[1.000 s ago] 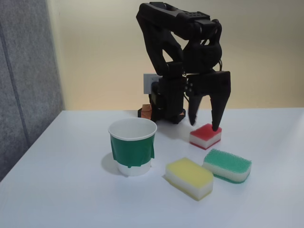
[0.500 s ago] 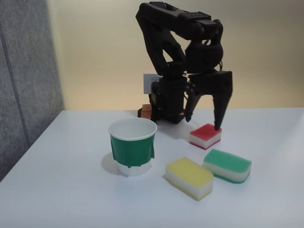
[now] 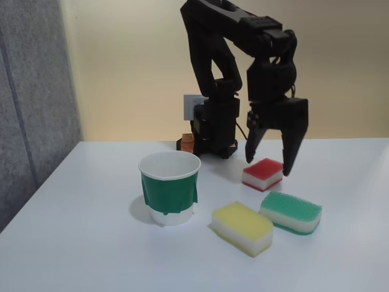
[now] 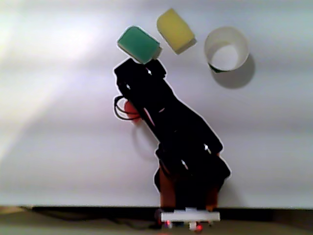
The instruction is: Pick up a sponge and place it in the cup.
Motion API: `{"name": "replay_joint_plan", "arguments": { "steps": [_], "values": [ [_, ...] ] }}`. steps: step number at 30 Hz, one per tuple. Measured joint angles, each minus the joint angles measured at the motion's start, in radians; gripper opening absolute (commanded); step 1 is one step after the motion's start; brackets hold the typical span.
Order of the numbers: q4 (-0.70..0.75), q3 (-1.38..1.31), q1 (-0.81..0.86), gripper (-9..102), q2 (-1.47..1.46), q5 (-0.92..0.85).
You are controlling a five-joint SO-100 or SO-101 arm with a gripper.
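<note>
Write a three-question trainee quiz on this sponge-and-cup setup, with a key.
1. True or false: the red-and-white sponge is already inside the green-banded paper cup.
2. In the fixed view, which sponge lies nearest the cup: A red, B yellow-and-white sponge, C green-and-white sponge?
3. How do the jaws of the gripper stand?

Key: 1 false, it lies on the table. 2 B. 3 Open, pointing down, with nothing between them.
</note>
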Motion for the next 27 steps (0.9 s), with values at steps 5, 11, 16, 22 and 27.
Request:
{"name": "replay_joint_plan", "arguments": {
  "steps": [5,11,16,22,27],
  "values": [
    [-0.094,0.026,0.011,29,-0.040,0.018],
    [-0.258,0.135,0.023,20,-0.035,0.055],
    [-0.360,0.196,0.023,4,-0.057,0.100],
    [-0.426,0.252,0.017,0,-0.060,0.153],
    [-0.407,0.278,0.034,0,-0.020,0.160]
  ]
}}
